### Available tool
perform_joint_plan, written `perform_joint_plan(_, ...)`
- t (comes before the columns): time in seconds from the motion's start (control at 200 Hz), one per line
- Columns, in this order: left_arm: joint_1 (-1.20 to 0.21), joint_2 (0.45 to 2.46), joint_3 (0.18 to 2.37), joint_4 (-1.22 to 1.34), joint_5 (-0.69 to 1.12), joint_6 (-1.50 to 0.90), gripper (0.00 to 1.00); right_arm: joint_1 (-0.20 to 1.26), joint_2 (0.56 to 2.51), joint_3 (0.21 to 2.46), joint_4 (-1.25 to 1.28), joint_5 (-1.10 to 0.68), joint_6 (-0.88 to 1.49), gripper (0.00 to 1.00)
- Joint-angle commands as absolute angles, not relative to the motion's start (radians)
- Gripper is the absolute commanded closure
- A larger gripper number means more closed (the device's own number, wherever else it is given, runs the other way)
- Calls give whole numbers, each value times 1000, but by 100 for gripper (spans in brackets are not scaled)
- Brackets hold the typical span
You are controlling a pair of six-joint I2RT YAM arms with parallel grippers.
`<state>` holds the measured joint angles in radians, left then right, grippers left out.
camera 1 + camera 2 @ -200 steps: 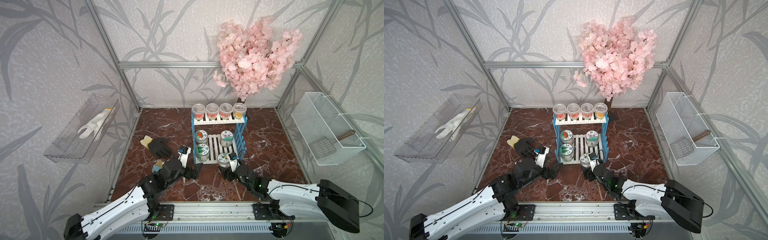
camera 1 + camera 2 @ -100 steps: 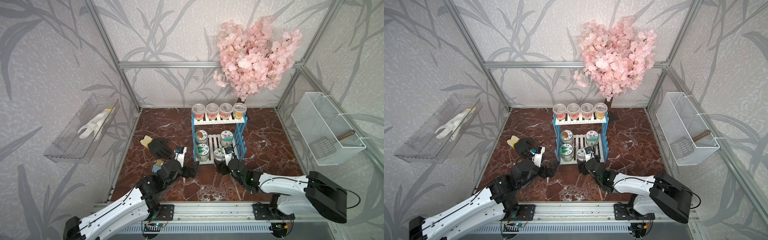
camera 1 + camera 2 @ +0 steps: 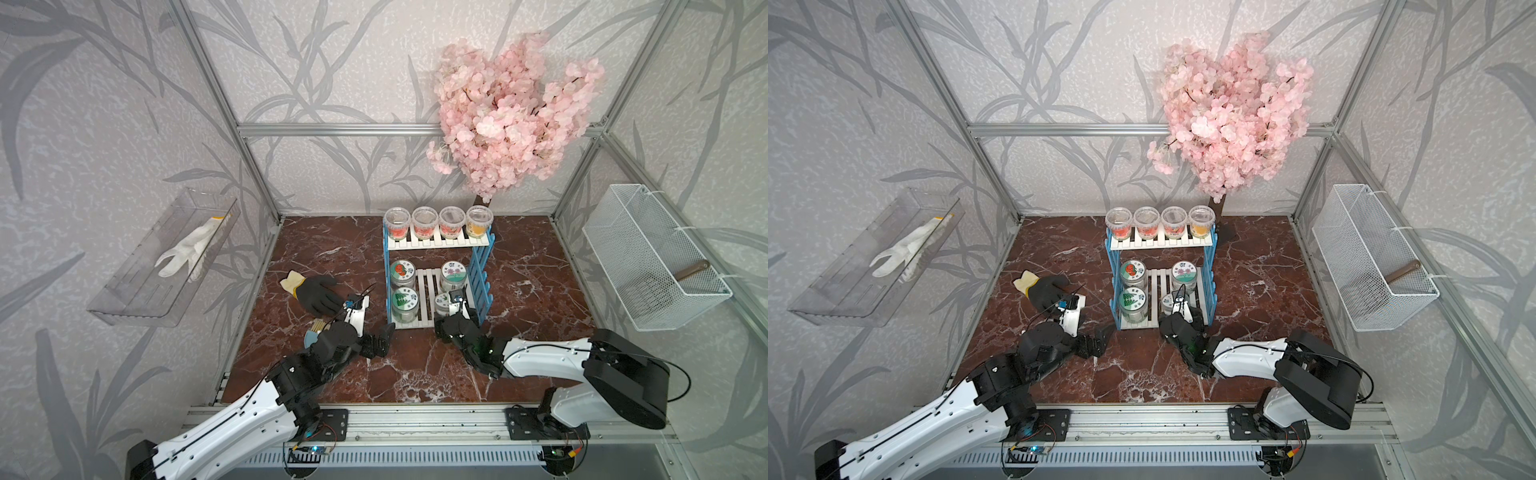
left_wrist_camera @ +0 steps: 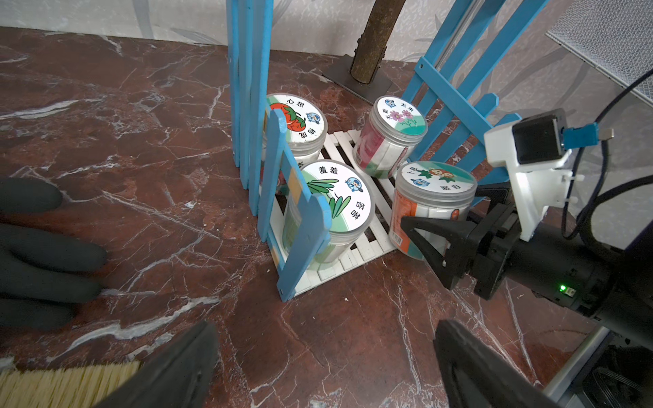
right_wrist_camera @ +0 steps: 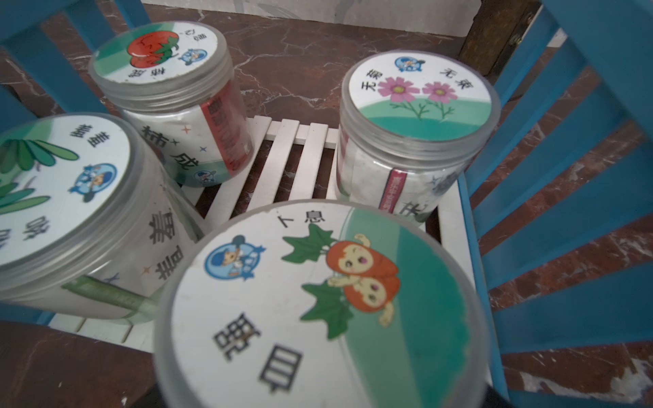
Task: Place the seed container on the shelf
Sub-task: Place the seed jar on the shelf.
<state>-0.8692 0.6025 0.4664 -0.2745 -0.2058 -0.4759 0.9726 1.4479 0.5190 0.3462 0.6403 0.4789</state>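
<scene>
Moved: right fingers (image 4: 411,226), carried forward since earlier, clamped on seed container (image 4: 433,205); shelf (image 4: 300,226) lower board's front edge at their tips. Idle: left fingers (image 4: 176,367), spread wide, empty; shelf just ahead.

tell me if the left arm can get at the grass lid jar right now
Probably not straight in: the shelf's blue side frame stands between the open left gripper and the grass lid jar. The front is open, but the right gripper holding the pumpkin lid jar crowds it.
</scene>
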Motion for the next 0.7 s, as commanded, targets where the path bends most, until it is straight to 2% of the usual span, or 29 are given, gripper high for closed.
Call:
perform_joint_plan(0.0, -865, 598, 455, -275, -214, -488, 0, 965, 1464, 557, 349, 710, 472, 22)
perform_joint_plan(0.385, -865, 610, 456, -256, -213, -489, 0, 946, 1517, 580, 298, 699, 484, 21)
perform_joint_plan(0.695, -865, 617, 457, -250, -206, -489, 0, 942, 1466, 611, 175, 666, 509, 15)
